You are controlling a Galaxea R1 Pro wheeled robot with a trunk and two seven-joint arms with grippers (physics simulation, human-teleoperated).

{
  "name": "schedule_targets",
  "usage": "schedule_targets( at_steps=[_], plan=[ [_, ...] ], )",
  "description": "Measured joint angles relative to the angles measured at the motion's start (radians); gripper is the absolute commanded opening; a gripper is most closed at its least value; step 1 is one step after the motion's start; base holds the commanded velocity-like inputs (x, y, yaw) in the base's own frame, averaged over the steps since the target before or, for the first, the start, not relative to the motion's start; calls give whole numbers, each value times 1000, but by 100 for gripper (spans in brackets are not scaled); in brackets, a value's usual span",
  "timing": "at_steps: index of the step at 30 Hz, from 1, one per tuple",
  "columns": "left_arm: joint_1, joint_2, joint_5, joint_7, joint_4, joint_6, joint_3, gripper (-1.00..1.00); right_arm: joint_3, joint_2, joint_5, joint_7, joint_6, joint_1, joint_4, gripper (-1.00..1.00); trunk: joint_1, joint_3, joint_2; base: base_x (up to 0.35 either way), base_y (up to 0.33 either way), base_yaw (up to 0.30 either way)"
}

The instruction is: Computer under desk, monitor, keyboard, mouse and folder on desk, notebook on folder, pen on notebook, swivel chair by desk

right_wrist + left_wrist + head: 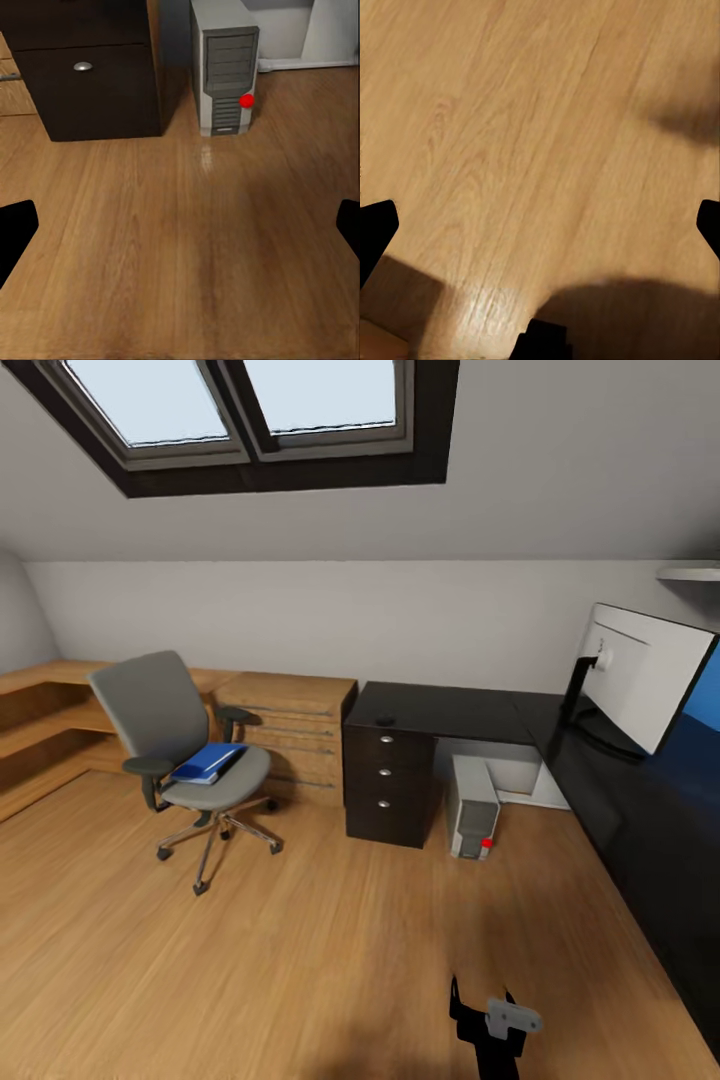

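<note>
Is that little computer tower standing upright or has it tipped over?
Upright. The computer stands on its base on the floor under the desk, beside the drawers, its front panel vertical.

Attic bedroom set up as a home office: skylight (240,410) in sloped ceiling, wooden floor (300,960), black desk (450,712), monitor (645,675), swivel chair (185,750).

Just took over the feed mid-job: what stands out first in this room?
The grey swivel chair stands out on the wooden floor, away from the desk, with the blue folder on its seat. The computer sits under the black desk beside the drawer unit, and the monitor stands on the desk's right wing.
</note>
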Motion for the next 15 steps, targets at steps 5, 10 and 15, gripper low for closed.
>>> schedule_targets(
  at_steps=[5, 10, 15],
  plan=[
    [0, 0, 0, 0, 0, 0, 1, 100, 0, 0, 0, 0, 0, 0, 0, 100, 0, 0, 0, -316, -104, -4],
    [0, 1, 0, 0, 0, -1, 2, 100, 0, 0, 0, 1, 6, 0, 0, 100, -1, 0, 0, -29, -22, -100],
    [0, 1, 0, -1, 0, -1, 1, 100, 1, 0, 0, 2, 9, 0, 0, 100, -1, 0, 0, -6, -5, -66]
  ],
)
